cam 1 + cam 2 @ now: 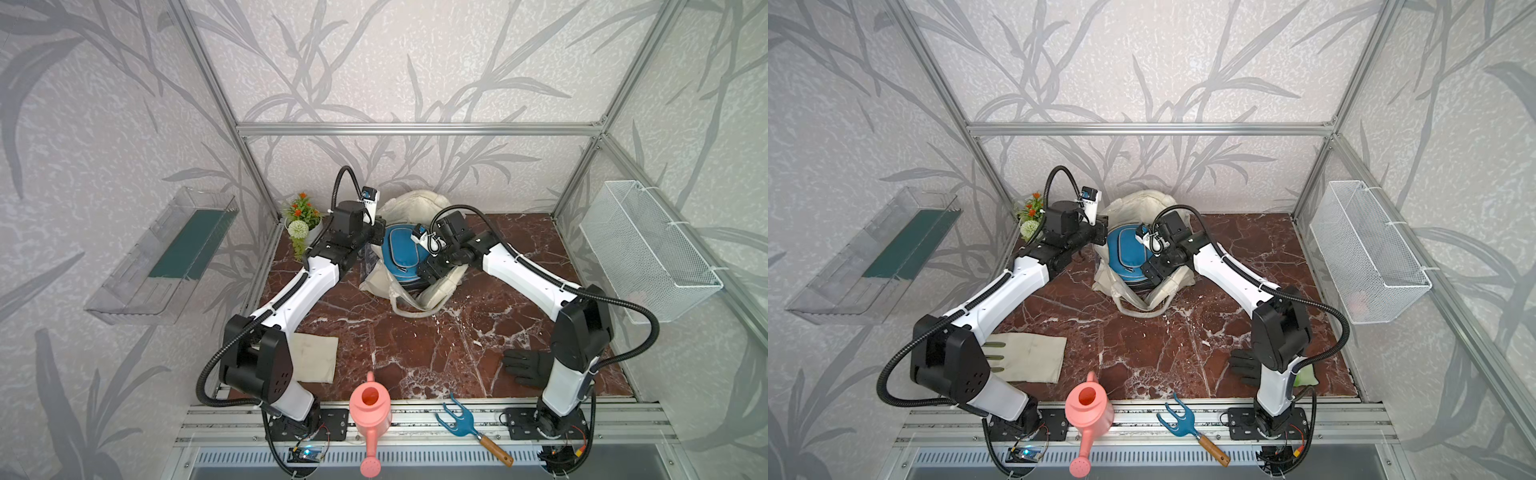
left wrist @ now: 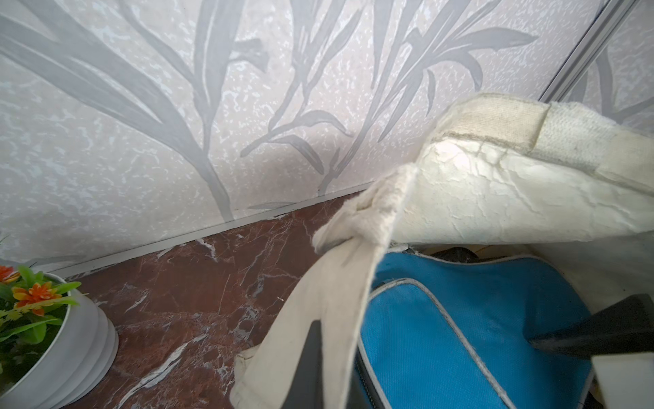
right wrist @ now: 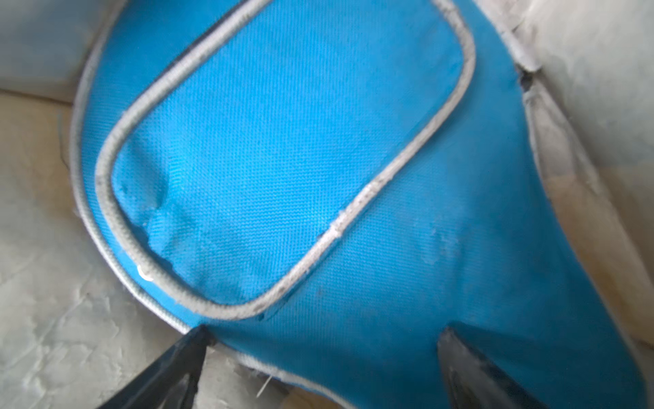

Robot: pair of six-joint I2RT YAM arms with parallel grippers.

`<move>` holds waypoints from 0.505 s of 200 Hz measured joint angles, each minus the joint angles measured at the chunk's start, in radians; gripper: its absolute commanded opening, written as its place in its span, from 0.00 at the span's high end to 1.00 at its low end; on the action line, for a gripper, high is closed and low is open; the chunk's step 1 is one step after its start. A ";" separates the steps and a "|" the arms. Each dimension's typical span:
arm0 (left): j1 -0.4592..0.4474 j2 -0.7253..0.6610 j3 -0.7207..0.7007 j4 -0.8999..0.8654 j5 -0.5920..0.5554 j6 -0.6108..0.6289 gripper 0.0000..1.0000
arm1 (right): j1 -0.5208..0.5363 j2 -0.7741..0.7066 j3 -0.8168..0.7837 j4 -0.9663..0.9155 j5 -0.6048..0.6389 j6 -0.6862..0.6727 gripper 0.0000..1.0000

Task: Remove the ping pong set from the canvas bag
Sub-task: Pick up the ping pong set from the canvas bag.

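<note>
At the back of the marble table (image 1: 415, 353) the canvas bag (image 1: 409, 205) lies open, and the blue paddle case (image 1: 399, 253) of the ping pong set is inside its mouth. The left gripper (image 1: 376, 235) is open, its fingers wide apart on either side of the bag's cream rim. The right gripper (image 3: 323, 334) is spread wide, its tips on the case's narrow end.

blue case (image 3: 283, 141) is showing bright blue weave with pale grey piping, right at the black right gripper (image 3: 323, 333) | canvas bag (image 1: 411, 203) around that gripper is showing cream | worktop (image 1: 415, 345) is showing red-brown marble with white veins | watering can (image 1: 370, 409) is showing pink | wall (image 1: 374, 62) is showing grey leaves on pale ground
</note>
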 measured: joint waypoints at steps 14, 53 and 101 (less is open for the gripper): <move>0.000 -0.003 -0.003 -0.003 0.009 0.003 1.00 | -0.006 0.011 0.040 -0.037 -0.011 -0.002 0.01; 0.000 -0.024 -0.018 -0.017 0.044 0.020 1.00 | -0.043 0.076 0.290 -0.136 -0.051 0.008 0.01; 0.000 -0.017 0.008 -0.052 0.056 0.025 1.00 | -0.086 0.266 0.609 -0.216 -0.082 0.034 0.01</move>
